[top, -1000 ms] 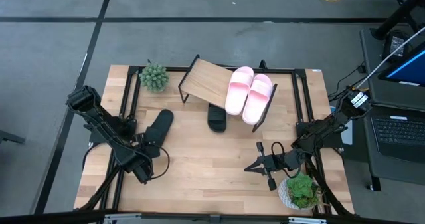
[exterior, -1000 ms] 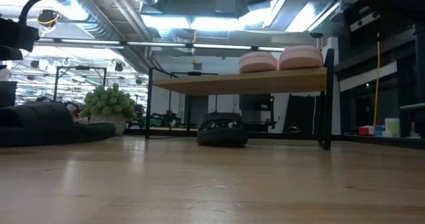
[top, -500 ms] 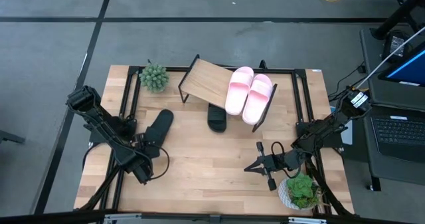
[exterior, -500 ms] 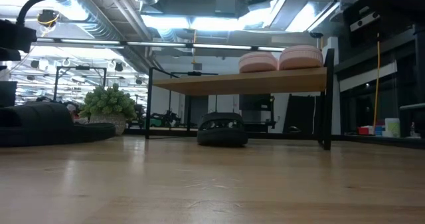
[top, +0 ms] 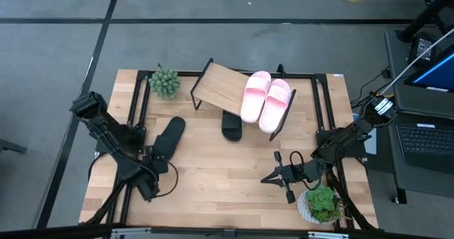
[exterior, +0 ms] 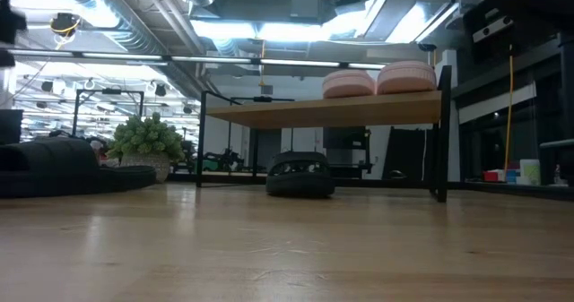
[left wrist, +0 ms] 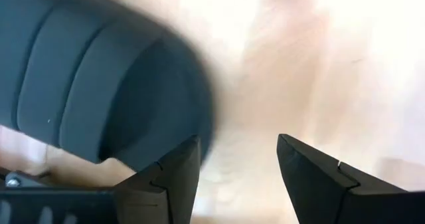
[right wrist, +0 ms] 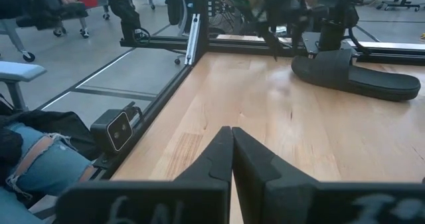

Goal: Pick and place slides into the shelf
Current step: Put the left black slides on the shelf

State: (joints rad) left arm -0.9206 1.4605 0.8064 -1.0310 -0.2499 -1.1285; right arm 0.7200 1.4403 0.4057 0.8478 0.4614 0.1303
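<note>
Two pale pink slides (top: pixel 255 95) (top: pixel 277 104) lie side by side on the right half of the slanted shelf (top: pixel 215 83). One black slide (top: pixel 232 126) rests on the table under the shelf's near edge. The other black slide (top: pixel 169 136) lies flat on the table to the left. My left gripper (top: pixel 157 157) is open just beyond this slide's near end. In the left wrist view the slide's end (left wrist: pixel 113 91) lies beside one finger and bare table shows between the fingertips (left wrist: pixel 236 141). My right gripper (top: pixel 264 178) is shut, high over the table's near right part.
A small plant (top: pixel 164 81) stands at the far left corner and a potted plant (top: pixel 320 202) at the near right corner. Black frame rails (top: pixel 135 104) border the tabletop. Open wood lies in the middle and near part. A person's knee (right wrist: pixel 36 159) shows beyond the table edge.
My left arm has shifted a little toward the table's near left corner; its elbow sits lower and farther left in the high view, and most of it has left the low view's upper left corner. The slides have stayed where they were.
</note>
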